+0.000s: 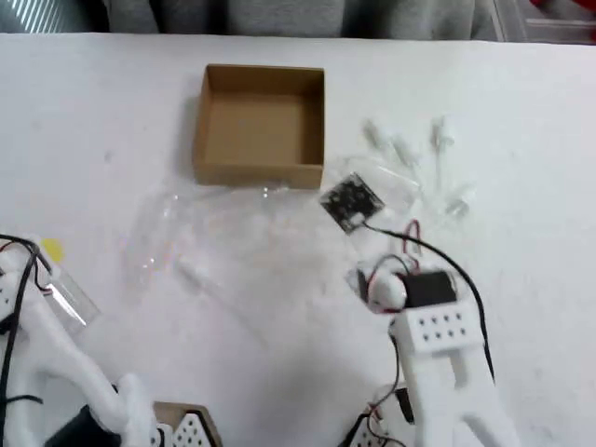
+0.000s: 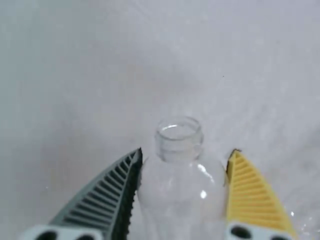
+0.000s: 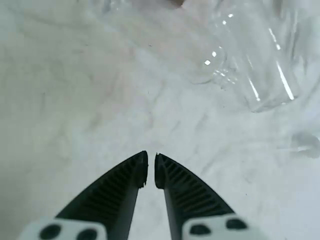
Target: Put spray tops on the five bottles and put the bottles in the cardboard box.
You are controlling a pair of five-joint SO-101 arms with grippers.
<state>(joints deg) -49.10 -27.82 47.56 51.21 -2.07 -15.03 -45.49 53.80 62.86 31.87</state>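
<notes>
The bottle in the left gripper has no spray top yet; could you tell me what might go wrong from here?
1. The bottle is clear and smooth; it may slip or twist in the left gripper when a top is pressed on.
2. The spray tops lie clustered; the shut right gripper may scatter them.
</notes>
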